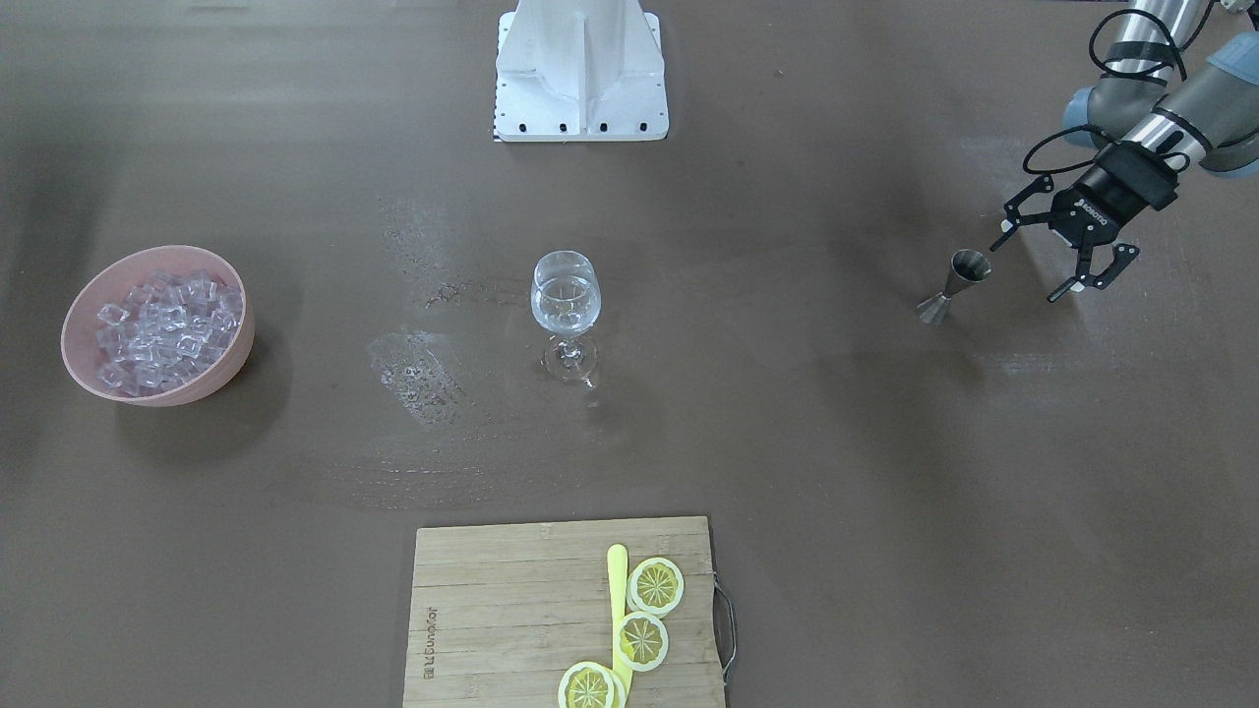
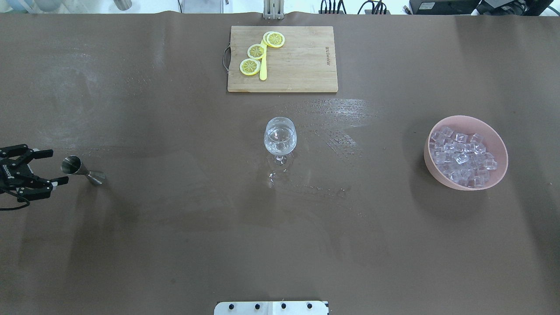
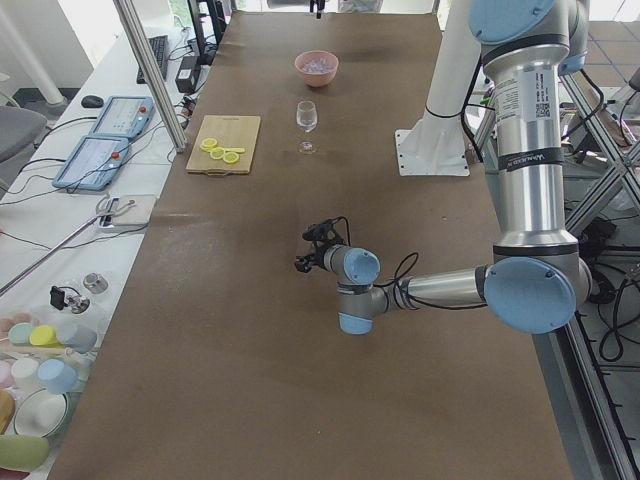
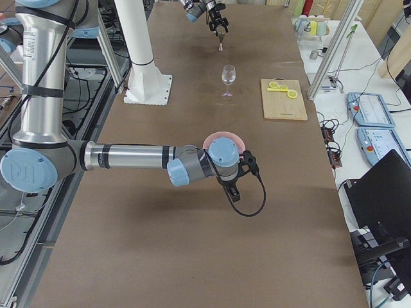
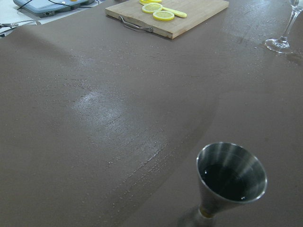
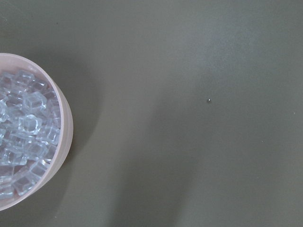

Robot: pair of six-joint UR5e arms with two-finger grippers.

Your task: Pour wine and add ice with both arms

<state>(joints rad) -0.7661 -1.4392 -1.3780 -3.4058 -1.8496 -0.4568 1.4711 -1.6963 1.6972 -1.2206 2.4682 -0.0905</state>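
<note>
A wine glass (image 1: 566,305) stands upright mid-table with a little clear wine (image 2: 280,141) in its bowl. A steel jigger (image 1: 952,285) stands near the table's end; in the left wrist view its cup (image 5: 232,177) looks dark inside. My left gripper (image 1: 1026,267) is open and empty just beside the jigger, apart from it; it also shows in the overhead view (image 2: 59,166). The ice (image 1: 167,329) fills a pink bowl (image 2: 437,173). My right gripper (image 4: 239,172) hovers by the bowl's near side; it is open. Its wrist view shows ice (image 6: 23,137) but no fingers.
A wooden cutting board (image 1: 511,610) with lemon slices (image 1: 656,585) and a yellow knife lies at the table's operator side. The white pedestal (image 1: 580,69) stands at the robot's side. Wet streaks (image 1: 423,374) lie on the brown table beside the glass.
</note>
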